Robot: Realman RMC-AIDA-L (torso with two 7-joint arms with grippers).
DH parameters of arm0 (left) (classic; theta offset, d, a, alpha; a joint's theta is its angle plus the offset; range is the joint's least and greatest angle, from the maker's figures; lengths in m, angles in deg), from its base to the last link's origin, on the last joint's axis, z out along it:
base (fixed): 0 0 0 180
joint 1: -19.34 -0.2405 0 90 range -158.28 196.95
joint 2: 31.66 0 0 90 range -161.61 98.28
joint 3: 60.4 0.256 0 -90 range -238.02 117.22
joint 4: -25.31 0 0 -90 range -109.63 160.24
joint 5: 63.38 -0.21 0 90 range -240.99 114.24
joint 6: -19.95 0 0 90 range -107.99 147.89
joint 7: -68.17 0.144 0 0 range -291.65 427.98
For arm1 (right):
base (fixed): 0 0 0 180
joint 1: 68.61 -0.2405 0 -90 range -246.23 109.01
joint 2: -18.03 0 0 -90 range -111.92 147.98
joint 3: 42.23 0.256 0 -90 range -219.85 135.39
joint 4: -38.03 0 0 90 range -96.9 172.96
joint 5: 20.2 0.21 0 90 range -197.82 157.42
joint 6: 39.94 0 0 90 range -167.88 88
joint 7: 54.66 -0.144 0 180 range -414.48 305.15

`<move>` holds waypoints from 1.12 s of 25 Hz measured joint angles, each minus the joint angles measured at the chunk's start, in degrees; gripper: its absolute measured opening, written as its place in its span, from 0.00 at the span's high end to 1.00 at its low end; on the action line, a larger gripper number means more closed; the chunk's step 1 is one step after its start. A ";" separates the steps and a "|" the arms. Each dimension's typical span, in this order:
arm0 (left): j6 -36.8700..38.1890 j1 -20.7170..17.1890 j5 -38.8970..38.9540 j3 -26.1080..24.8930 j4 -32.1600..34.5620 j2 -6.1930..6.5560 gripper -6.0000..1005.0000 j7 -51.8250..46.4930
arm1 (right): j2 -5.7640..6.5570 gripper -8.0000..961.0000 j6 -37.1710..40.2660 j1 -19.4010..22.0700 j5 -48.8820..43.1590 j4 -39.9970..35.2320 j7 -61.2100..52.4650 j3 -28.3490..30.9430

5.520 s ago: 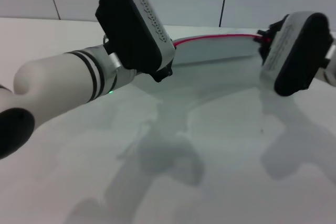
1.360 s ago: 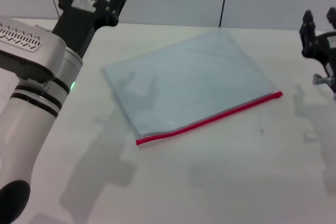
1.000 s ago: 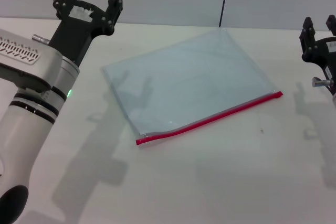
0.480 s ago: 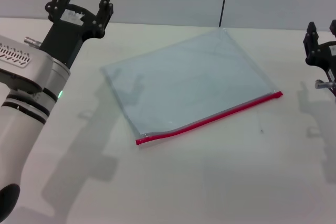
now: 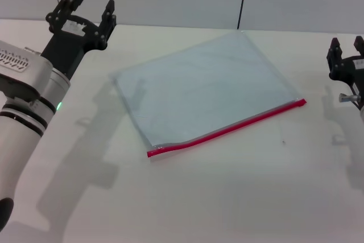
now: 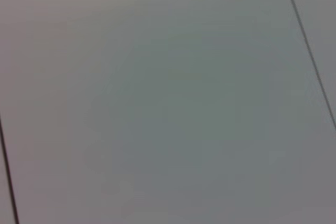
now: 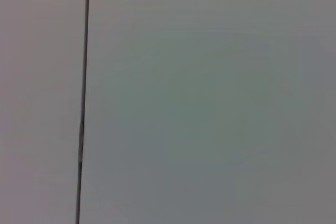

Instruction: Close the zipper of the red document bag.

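Pulled back since a moment ago: left gripper (image 5: 82, 12) toward ten o'clock, spread and empty; right gripper (image 5: 348, 55) at three o'clock, likewise spread. Centre of table (image 5: 227, 197): red document bag (image 5: 205, 86), flat. Probably light, floppy, slippery; best pinned near one end of the zipper (image 5: 227, 129) at five o'clock.
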 joint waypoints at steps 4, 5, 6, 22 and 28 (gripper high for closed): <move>-0.06 0.24 0.03 -0.15 0.93 0.04 0.38 -2.01 | 0.00 0.51 0.55 -0.05 0.11 0.14 0.00 -0.03; -0.08 0.25 0.04 -0.14 0.98 0.05 0.38 -2.04 | 0.00 0.51 0.72 -0.05 0.12 0.16 0.00 -0.04; -0.09 0.25 0.04 -0.12 1.00 0.05 0.38 -2.05 | 0.00 0.51 0.83 -0.05 0.12 0.18 0.00 -0.04; -0.14 0.30 0.06 0.05 1.57 -0.06 0.38 -2.09 | 0.00 0.51 1.69 -0.17 0.15 0.87 0.00 -0.05; -0.14 0.61 0.05 0.05 1.67 -0.06 0.38 -2.09 | 0.00 0.51 2.82 -0.56 0.21 0.95 0.00 0.20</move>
